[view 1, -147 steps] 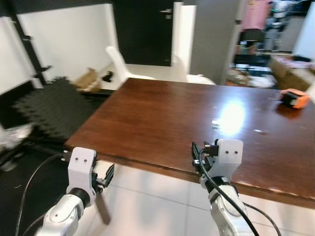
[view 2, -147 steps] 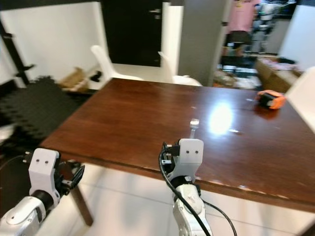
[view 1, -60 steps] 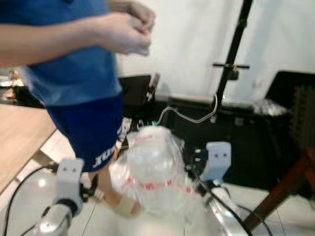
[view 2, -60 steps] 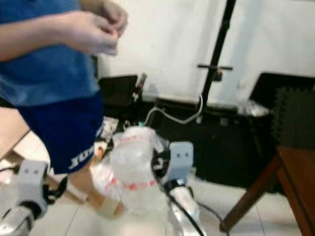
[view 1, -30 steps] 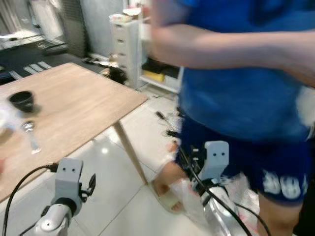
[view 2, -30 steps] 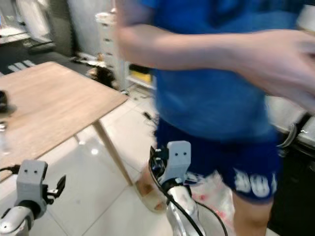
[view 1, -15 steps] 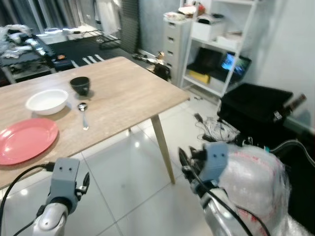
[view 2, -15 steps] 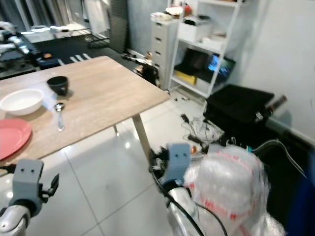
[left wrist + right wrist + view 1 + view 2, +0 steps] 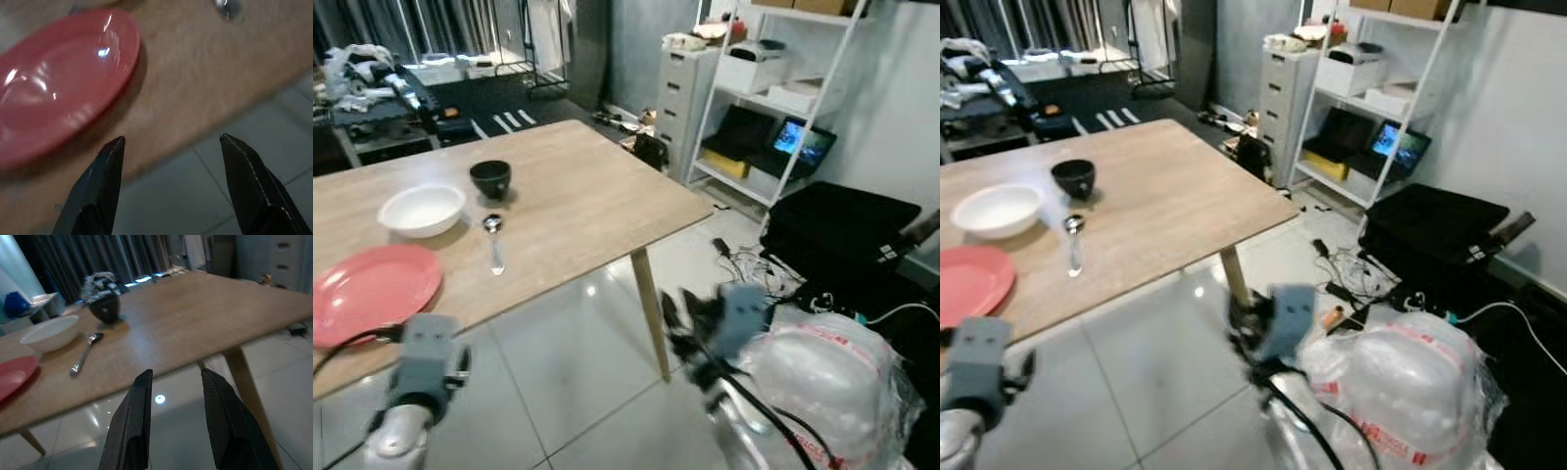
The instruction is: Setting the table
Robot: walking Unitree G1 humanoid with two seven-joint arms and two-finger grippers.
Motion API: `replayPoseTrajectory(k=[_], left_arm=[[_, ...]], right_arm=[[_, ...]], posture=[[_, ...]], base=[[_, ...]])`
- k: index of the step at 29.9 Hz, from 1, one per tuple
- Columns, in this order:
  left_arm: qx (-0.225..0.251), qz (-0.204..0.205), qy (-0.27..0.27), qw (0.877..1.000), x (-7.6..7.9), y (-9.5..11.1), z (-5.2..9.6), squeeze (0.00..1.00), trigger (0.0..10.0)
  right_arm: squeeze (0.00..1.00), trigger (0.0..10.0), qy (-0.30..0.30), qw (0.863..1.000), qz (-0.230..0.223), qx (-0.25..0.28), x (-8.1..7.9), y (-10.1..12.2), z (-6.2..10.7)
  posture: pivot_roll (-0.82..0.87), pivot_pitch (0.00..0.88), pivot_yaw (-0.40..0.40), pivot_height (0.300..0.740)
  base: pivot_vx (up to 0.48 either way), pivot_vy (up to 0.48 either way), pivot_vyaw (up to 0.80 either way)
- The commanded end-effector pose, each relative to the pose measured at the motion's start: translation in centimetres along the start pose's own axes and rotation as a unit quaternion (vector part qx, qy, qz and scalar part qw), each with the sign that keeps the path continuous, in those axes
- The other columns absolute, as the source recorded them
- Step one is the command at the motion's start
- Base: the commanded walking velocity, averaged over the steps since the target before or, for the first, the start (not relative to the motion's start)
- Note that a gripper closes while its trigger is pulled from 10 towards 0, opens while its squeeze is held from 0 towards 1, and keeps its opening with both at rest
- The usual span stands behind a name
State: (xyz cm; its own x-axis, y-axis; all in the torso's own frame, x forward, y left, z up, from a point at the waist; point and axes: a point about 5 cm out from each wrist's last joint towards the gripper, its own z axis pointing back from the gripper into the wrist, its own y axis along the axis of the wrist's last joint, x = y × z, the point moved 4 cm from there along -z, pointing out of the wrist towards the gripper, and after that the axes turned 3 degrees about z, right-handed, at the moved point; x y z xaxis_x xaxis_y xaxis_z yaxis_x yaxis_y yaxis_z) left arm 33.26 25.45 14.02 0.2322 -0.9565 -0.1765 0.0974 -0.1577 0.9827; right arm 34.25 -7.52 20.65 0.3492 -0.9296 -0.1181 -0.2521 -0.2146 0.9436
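Two fingers (image 9: 107, 186) apart, beside red plate (image 9: 58, 88)

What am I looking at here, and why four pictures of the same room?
It is a walking robot with two arms. Two pictures come from cameras in its head, two from cameras on its wrists looking along black fingers. The left gripper hangs open over the edge of a wooden table, near a red plate. The right gripper, also open, points at the table from farther off. Both hold nothing. On the table also lie a white bowl, a small black cup and a spoon. A plastic-wrapped bundle sits by the right arm.
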Motion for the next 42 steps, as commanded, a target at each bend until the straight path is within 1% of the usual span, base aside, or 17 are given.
replayPoseTrajectory(k=[1,6,9,13,14,16,22,23,26,27,32,35,36,37,38,41,42], left_arm=[[-0.011,-0.006,-0.005,1.0,0.4,-0.9,0.3,0.0,10.0],[-0.008,-0.012,-0.007,1.0,0.5,-0.8,0.3,0.0,10.0],[-0.004,-0.017,-0.01,1.0,0.7,-0.7,0.3,0.0,10.0],[-0.002,-0.02,-0.011,1.0,0.7,-0.6,0.3,0.0,10.0],[0.001,-0.022,-0.012,1.0,0.8,-0.5,0.2,0.0,10.0],[0.002,-0.023,-0.013,1.0,0.9,-0.5,0.2,0.0,10.0],[0.01,-0.027,-0.016,0.999,0.9,-0.2,0.2,0.0,10.0],[0.018,-0.033,-0.016,0.999,1.0,0.1,0.3,0.0,10.0],[0.034,-0.027,-0.027,0.999,1.4,0.6,0.5,0.0,10.0],[0.043,-0.035,-0.033,0.998,1.8,0.9,0.7,0.0,10.0],[0.076,-0.045,-0.047,0.995,2.6,1.7,1.4,0.0,10.0],[0.093,-0.051,-0.051,0.993,2.9,2.2,1.6,0.0,10.0],[0.13,-0.067,-0.051,0.988,3.2,3.4,2.2,0.0,10.0],[0.141,-0.068,-0.05,0.986,3.4,3.8,2.4,0.0,10.0],[0.141,-0.068,-0.05,0.986,3.4,3.8,2.4,0.0,10.0],[0.164,-0.063,-0.04,0.984,3.4,4.8,3.0,0.0,10.0],[0.164,-0.063,-0.04,0.984,3.4,4.8,3.0,0.0,10.0]], right_arm=[[0.0,10.0,-0.015,1.0,0.0,-0.006,0.9,-0.4,0.5],[0.0,10.0,-0.022,1.0,-0.004,-0.007,1.1,-0.5,0.6],[0.0,10.0,-0.043,0.998,-0.034,-0.009,1.9,-0.7,0.7],[0.0,10.0,-0.051,0.997,-0.056,-0.009,2.2,-0.8,0.8],[0.0,10.0,-0.056,0.995,-0.081,-0.008,2.4,-0.9,0.8],[0.0,10.0,-0.057,0.993,-0.1,-0.007,2.5,-0.9,0.8],[0.0,10.0,-0.046,0.994,-0.101,-0.008,2.2,-1.0,0.9],[0.0,10.0,-0.039,0.994,-0.102,-0.01,2.0,-1.1,0.9],[0.0,10.0,-0.03,0.994,-0.1,-0.01,1.7,-1.1,0.9],[0.0,10.0,-0.016,0.995,-0.098,-0.012,1.2,-1.1,0.9],[0.0,10.0,0.034,0.994,-0.1,-0.02,-0.2,-1.0,0.9],[0.0,10.0,0.048,0.994,-0.098,-0.022,-0.6,-1.0,0.9],[0.0,10.0,0.067,0.994,-0.087,-0.027,-1.2,-1.1,1.0],[0.0,10.0,0.075,0.993,-0.083,-0.031,-1.5,-1.2,1.0],[0.0,10.0,0.075,0.993,-0.083,-0.031,-1.5,-1.2,1.0],[0.0,10.0,0.112,0.991,-0.054,-0.049,-2.6,-1.7,1.3],[0.0,10.0,0.112,0.991,-0.054,-0.049,-2.6,-1.7,1.3]], posture=[[0.07,0.144,0.085,0.74],[0.07,0.147,0.086,0.74],[0.07,0.146,0.088,0.74],[0.07,0.145,0.089,0.74],[0.07,0.145,0.09,0.74],[0.07,0.145,0.09,0.74],[0.07,0.145,0.092,0.74],[0.07,0.144,0.092,0.74],[0.07,0.143,0.092,0.74],[0.08,0.143,0.092,0.74],[0.08,0.141,0.093,0.74],[0.08,0.14,0.092,0.74],[0.08,0.14,0.089,0.74],[0.08,0.14,0.089,0.74],[0.08,0.14,0.089,0.74],[0.08,0.138,0.085,0.74],[0.08,0.138,0.085,0.74]], base=[[0.465,0.0,0.76],[0.464,0.0,0.76],[0.461,0.0,0.45],[0.461,0.0,0.0],[0.461,0.0,0.0],[0.461,0.0,0.0],[0.454,0.0,0.0],[0.289,0.0,0.0],[0.0,0.0,0.0],[0.0,0.0,0.0],[0.0,0.0,0.0],[0.0,0.0,0.0],[0.0,0.0,0.0],[0.0,0.0,0.0],[0.0,0.0,0.0],[0.0,0.0,0.0],[0.0,0.0,0.0]])
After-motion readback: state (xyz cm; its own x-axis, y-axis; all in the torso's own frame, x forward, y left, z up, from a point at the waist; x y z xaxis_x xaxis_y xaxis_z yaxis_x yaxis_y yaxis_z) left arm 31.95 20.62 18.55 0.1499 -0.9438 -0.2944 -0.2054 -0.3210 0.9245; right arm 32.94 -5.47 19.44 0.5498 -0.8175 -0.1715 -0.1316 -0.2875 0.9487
